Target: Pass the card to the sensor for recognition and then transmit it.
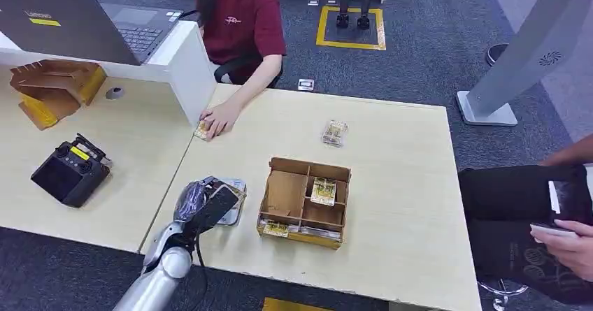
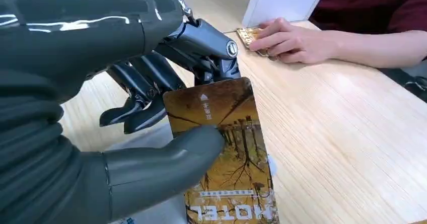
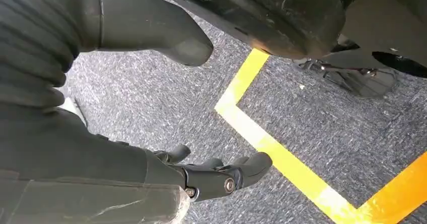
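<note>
We are seeing our left hand (image 2: 151, 133) pinching the amber tree-printed hotel card (image 2: 221, 153) (lower edge cropped) at seven o'clock; our right hand (image 3: 166, 133) is hanging slack, fingers apart.

The left hand (image 1: 210, 203) hovers over a grey sensor pad (image 1: 234, 213) near the front edge of the table (image 1: 405, 185), its dark fingers curled; whether it holds anything cannot be told here. Just beside the pad stands a cardboard divider box (image 1: 304, 200) with cards in its compartments. Another card (image 1: 335, 132) lies farther back. A person's hand (image 1: 221, 119) rests on a card at the white partition (image 1: 189, 63). A black controller (image 1: 70, 171) sits on the left.
</note>
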Robot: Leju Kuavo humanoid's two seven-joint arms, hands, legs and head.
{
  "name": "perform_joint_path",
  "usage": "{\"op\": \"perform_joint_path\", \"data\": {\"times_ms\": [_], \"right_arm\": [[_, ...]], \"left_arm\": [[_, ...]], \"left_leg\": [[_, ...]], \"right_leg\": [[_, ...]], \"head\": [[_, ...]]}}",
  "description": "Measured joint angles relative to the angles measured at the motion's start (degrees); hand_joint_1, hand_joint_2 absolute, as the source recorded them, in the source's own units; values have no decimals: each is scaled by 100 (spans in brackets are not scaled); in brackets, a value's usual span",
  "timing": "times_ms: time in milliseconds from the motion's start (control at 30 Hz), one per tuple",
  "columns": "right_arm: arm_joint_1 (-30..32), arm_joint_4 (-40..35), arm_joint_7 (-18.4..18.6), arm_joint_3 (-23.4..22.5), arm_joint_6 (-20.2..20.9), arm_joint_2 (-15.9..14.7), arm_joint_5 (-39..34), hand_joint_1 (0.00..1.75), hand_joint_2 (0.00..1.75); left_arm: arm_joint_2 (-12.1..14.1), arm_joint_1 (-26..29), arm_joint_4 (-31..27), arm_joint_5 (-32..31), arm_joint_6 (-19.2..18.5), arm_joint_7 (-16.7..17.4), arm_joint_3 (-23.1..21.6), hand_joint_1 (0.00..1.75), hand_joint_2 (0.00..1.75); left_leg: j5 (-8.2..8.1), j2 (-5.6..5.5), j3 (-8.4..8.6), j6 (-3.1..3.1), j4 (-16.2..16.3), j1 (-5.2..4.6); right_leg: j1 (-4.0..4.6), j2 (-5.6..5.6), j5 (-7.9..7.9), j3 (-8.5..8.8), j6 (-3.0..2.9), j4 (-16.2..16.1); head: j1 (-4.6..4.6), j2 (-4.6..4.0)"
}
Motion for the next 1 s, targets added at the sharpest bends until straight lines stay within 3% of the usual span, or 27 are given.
{"op": "perform_joint_path", "data": {"times_ms": [267,600,1000], "right_arm": [[-1,0,11,-24,31,7,105,0,175],[-2,0,-17,-42,103,22,256,0,175],[-4,0,-90,-83,116,22,352,0,175]], "left_arm": [[-87,-97,253,-889,494,457,37,175,175],[-227,-259,743,-1953,929,800,437,175,175],[-339,-358,1060,-2199,956,818,796,175,175]], "left_leg": [[0,0,1,0,0,0],[0,0,5,0,0,0],[0,-1,12,0,0,0]], "right_leg": [[0,0,0,1,0,0],[0,1,0,4,0,2],[0,-2,0,13,0,2]], "head": [[0,0],[0,0],[0,0]]}}
